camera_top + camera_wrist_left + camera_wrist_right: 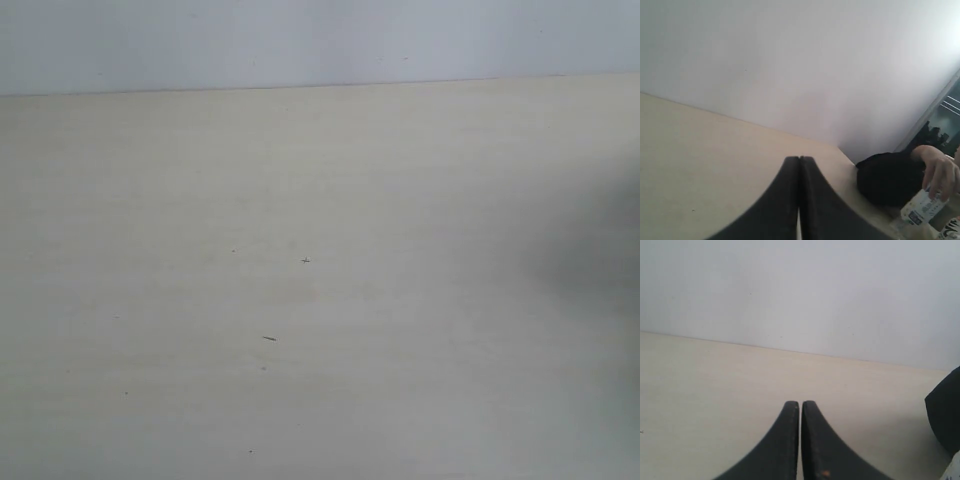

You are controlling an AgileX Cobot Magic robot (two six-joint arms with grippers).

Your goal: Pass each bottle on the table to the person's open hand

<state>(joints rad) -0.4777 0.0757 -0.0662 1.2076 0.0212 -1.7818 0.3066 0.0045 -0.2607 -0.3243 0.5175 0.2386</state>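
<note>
Table (300,300): broad, cream, bare across the whole exterior view; no bottle on it there. Left gripper (799,167) & right gripper (800,407): both w/ jaws pressed together, nothing between them, each over bare tabletop. Person's hand (940,172), w/ black sleeve (887,180), sits just past the table's edge nr its far corner. Its fingers curl over the top of a white bottle (924,206) w/ dark print; can't tell if the bottle rests on the table. Bottle is prob light & thin-walled, flexes if squeezed, label slick; fill level not visible. Best hold prob mid-body across the label, not the cap; jaws must open first.
</note>
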